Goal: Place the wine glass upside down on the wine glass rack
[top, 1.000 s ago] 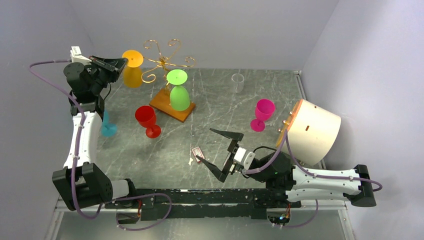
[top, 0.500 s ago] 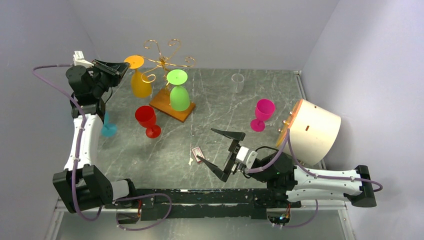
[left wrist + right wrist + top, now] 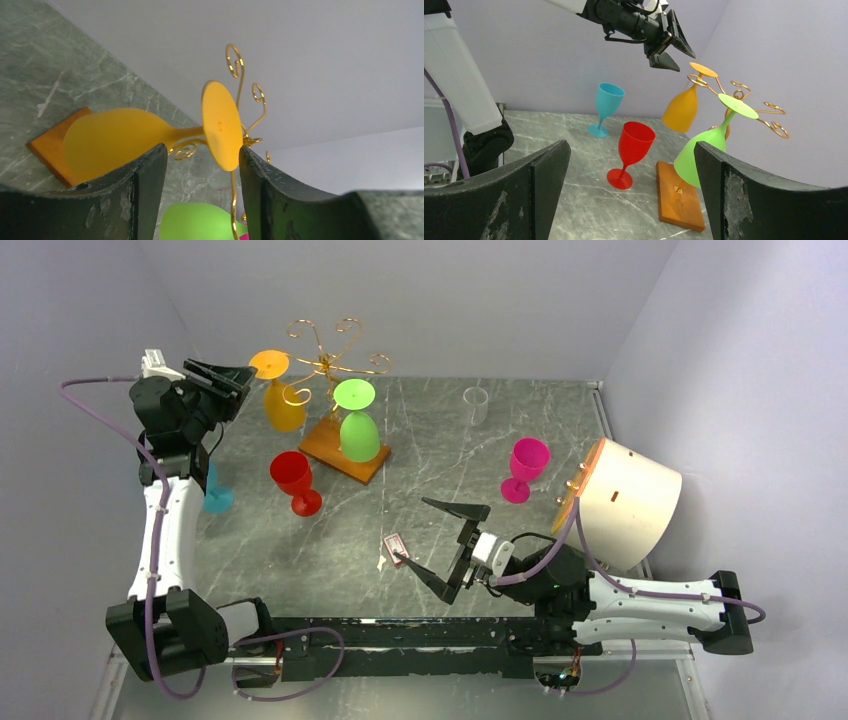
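Orange wine glass (image 3: pixel 283 412) hangs inverted and tilted on the wine glass rack (image 3: pixel 322 446). Left gripper (image 3: pixel 243 380) is parted, gripping nothing, just beside the rack. It should retreat straight away without clipping the foot.

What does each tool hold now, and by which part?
Nothing is held: left tool and right tool are open; the orange glass hangs on the rack.

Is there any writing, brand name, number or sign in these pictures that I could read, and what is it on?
No text here can be read.
The small red-edged card lying on the table may carry print, but it is too small to read.
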Tool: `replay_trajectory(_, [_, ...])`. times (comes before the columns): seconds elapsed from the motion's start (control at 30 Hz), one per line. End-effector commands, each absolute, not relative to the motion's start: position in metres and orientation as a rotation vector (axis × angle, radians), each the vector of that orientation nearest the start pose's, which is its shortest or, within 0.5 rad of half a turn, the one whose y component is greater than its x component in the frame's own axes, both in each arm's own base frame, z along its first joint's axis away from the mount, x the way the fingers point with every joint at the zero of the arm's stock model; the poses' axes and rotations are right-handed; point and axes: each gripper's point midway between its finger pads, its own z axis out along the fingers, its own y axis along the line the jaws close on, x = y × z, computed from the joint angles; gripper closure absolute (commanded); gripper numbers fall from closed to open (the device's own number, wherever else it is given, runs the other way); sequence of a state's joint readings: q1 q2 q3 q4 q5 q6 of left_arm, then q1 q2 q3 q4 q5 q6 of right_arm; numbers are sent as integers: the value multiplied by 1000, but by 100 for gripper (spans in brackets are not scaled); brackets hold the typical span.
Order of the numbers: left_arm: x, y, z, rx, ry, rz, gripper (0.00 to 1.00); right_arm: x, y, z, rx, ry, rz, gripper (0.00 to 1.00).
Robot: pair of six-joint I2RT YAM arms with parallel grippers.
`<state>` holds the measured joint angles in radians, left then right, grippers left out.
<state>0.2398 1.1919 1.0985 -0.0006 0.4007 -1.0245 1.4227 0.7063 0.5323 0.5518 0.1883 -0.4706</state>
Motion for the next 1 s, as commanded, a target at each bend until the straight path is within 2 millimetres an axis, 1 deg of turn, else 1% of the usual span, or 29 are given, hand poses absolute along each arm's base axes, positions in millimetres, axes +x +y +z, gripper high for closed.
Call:
replay_trajectory(0.0, [391,11,344,-823,1568,-795,41,94,295,371,-856,846,752,0])
replay_trajectory(0.13, [378,32,327,-952,1560,-665,41,97,295,368,-845,866,750,0])
replay_trajectory(0.3, [351,75,293,-1271,1531,-398,41,102,298,363,-839,899,734,0])
replay_trajectory(0.4, [330,99,268,-1468,1499,-224,43,103,301,359,-851,907,722,0])
replay_trajectory(0.43, [323,102,259,-1529,1501,-188,44,103,302,358,-856,906,720,0])
replay_trajectory(0.5, [306,110,240,-1677,1475,-101,42,102,304,358,-866,897,717,0])
replay_trajectory(0.57, [298,113,229,-1774,1444,-59,42,101,306,360,-877,894,716,0])
replay_trajectory(0.63, [294,116,223,-1826,1413,-41,42,101,307,359,-889,900,716,0])
replay_trajectory(0.8, [293,124,218,-1867,1375,-20,46,99,308,360,-895,896,725,0])
replay_trajectory(0.9, [292,131,214,-1891,1366,22,47,100,310,357,-905,902,722,0])
replay_trajectory(0.97, [290,140,211,-1901,1357,58,47,100,312,356,-910,909,719,0])
